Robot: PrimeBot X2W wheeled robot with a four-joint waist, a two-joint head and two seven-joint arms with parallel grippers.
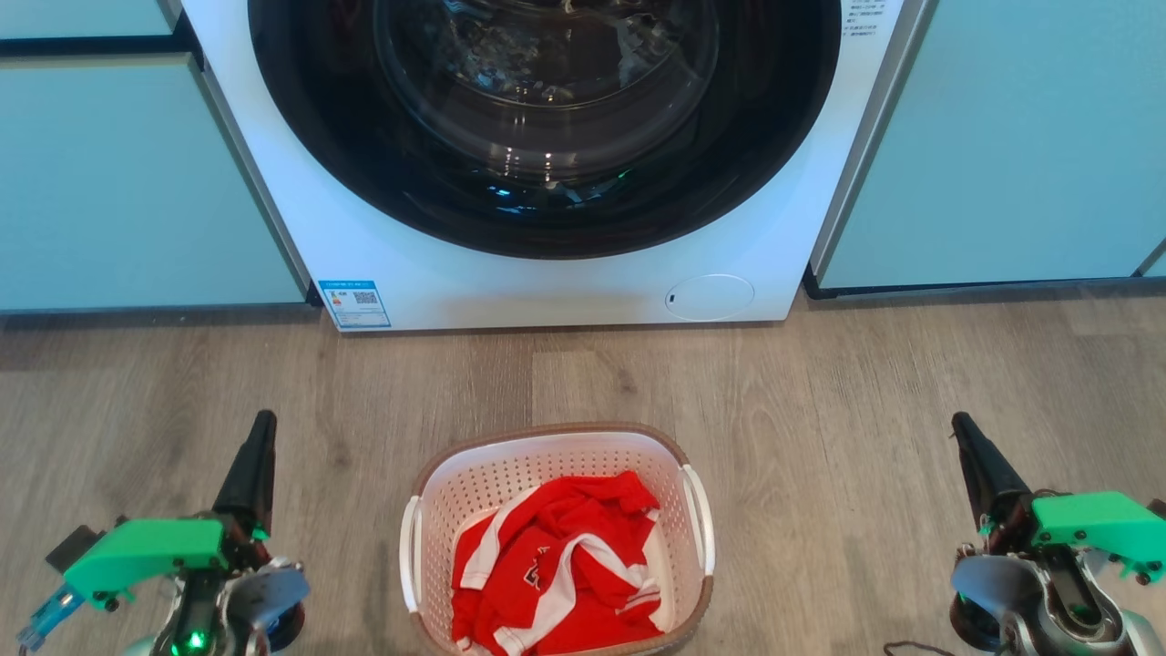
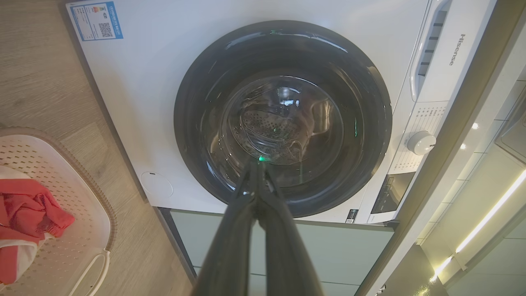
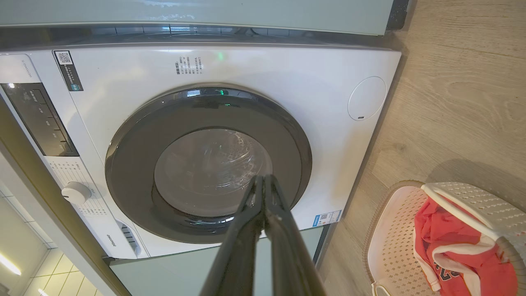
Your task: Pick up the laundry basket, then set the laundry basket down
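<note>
Because the laundry basket [image 1: 547,429] is not yet lifted, my left hand [image 1: 263,425] and right hand [image 1: 962,426] flank it, pressed together.

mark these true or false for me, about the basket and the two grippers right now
1. The laundry basket stands on the floor in front of the washing machine. True.
2. The laundry basket is empty. False: a red and white garment lies in it.
3. The left gripper grips the laundry basket. False: it sits apart from it, to its left, fingers shut on nothing.
4. The right gripper has its fingers shut together. True.
</note>
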